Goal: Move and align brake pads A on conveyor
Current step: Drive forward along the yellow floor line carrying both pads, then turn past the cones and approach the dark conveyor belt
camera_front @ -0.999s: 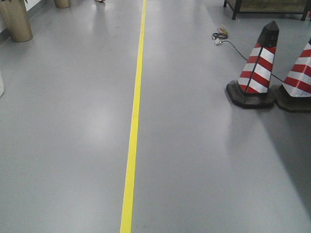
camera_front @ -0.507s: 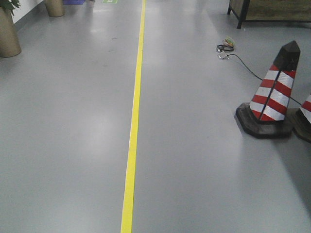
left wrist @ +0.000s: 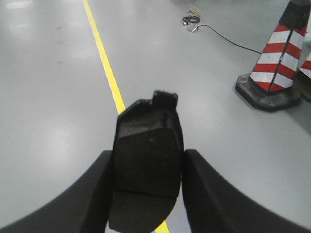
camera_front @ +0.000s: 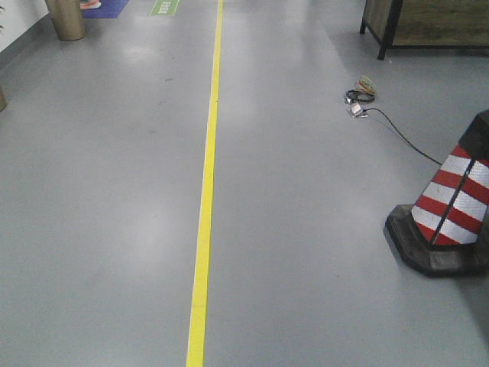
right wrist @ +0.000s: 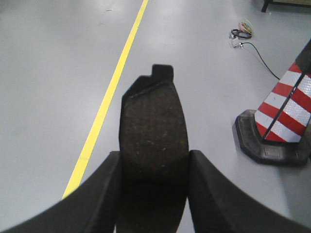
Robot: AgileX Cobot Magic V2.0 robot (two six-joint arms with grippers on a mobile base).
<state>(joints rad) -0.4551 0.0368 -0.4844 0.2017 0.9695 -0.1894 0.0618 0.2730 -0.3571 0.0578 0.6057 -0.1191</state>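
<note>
A mobile two-armed robot is facing down a wide grey floor [camera_front: 99, 191], with a yellow line [camera_front: 205, 199] running straight ahead near the middle of the front view. A red-and-white striped traffic cone [camera_front: 451, 210] is standing to the right, and a loose black cable [camera_front: 397, 130] is trailing across the floor beyond it. In the left wrist view, the left gripper [left wrist: 148, 167] is pinching a dark brake pad [left wrist: 146, 131] by its side edges, the flat face turned toward the camera and a small tab pointing forward. In the right wrist view, the right gripper [right wrist: 154, 160] is clamping a second brake pad [right wrist: 153, 116] in the same way, its length pointing ahead over the floor. Both pads are hanging in the air above the floor, touching nothing but the fingers. The conveyor is not appearing in any view. Judging from this, the robot is carrying one pad in each gripper across the room, and the matching edge grips are probably leaving each pad's flat face free to be laid down on the belt.
</note>
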